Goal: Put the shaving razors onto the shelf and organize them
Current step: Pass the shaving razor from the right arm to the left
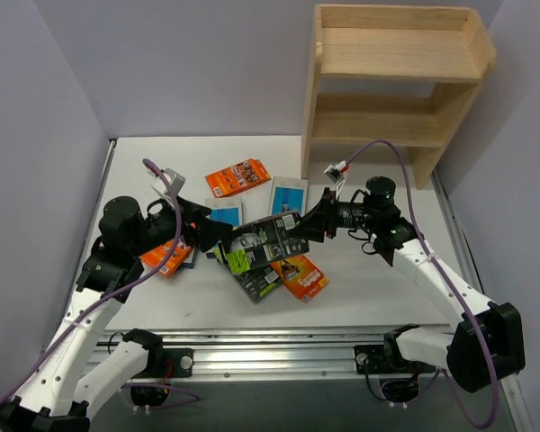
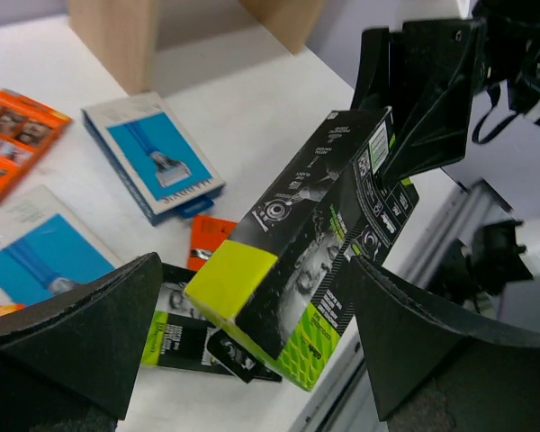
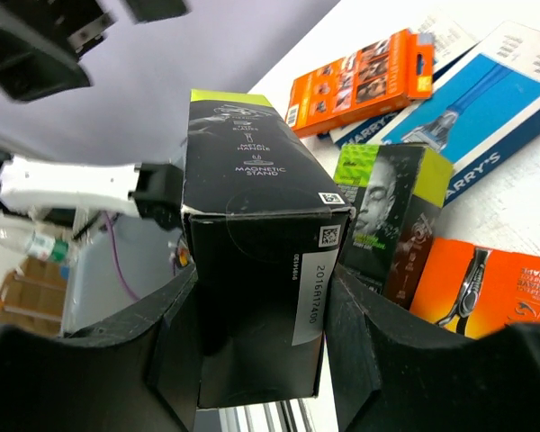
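Observation:
My right gripper (image 1: pixel 299 229) (image 3: pixel 261 288) is shut on one end of a black razor box with a lime-green end (image 1: pixel 263 243) (image 3: pixel 252 225), holding it tilted above the table. My left gripper (image 1: pixel 220 236) (image 2: pixel 256 279) is open; its fingers stand wide on either side of the box's lime end (image 2: pixel 229 279), apart from it. A second black box (image 1: pixel 256 281) (image 3: pixel 391 216) lies underneath on the table. Orange packs (image 1: pixel 238 176) (image 1: pixel 301 276) and light-blue cards (image 1: pixel 288 193) (image 1: pixel 223 214) lie around it. The wooden shelf (image 1: pixel 391 81) stands at the back right with bare tiers.
Another orange pack (image 1: pixel 166 256) lies partly under my left arm. The packs cluster mid-table between both arms. The shelf's legs (image 2: pixel 112 40) rise behind the blue card (image 2: pixel 153 157). A metal rail (image 1: pixel 279 351) runs along the table's near edge.

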Controlling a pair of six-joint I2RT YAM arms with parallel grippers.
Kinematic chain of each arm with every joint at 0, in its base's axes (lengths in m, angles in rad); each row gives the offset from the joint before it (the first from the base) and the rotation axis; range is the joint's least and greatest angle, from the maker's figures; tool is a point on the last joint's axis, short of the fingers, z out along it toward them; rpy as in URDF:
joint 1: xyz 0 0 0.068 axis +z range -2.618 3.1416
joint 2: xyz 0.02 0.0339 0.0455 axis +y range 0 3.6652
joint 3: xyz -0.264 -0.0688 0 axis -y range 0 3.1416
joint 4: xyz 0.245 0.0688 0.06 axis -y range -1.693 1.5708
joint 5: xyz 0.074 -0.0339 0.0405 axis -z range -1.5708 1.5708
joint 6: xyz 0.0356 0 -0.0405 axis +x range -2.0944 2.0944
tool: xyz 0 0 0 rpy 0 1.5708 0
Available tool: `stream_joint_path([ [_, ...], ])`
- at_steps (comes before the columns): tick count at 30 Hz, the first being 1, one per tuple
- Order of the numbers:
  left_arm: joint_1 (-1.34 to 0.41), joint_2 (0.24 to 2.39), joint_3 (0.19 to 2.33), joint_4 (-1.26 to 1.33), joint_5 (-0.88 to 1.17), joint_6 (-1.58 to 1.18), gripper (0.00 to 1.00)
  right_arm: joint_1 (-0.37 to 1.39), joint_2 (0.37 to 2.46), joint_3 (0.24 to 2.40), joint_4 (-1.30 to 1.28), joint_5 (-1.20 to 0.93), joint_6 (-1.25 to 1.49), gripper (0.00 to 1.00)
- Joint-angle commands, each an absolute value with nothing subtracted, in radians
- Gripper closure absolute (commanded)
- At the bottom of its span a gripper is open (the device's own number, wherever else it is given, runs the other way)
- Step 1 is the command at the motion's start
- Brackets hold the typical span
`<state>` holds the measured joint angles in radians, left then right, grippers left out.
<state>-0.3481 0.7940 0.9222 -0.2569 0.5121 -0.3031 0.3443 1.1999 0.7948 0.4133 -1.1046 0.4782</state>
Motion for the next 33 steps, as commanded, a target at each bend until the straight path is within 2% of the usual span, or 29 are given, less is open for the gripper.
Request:
stream_joint_path([
  [1, -0.357, 0.847, 0.948, -0.184, 0.71, -0.282, 0.06, 0.368, 1.121, 0.867, 0.347, -1.207, 0.348, 1.0],
  [14, -0.413, 0.986, 0.982, -0.173, 0.931, -0.232, 0.06, 0.445, 1.121, 0.853, 0.341, -1.213, 0.314, 1.0],
  [23, -0.564, 1.002, 0.994, -0.342, 0.868, -0.089, 0.06, 0.474, 1.112, 0.87, 0.279, -1.206, 0.258, 1.0],
  [33, -0.588, 1.035, 1.009, -0.433, 0.674, -0.043, 0.06, 0.525, 1.048, 0.874, 0.236, -1.233, 0.204, 1.0],
])
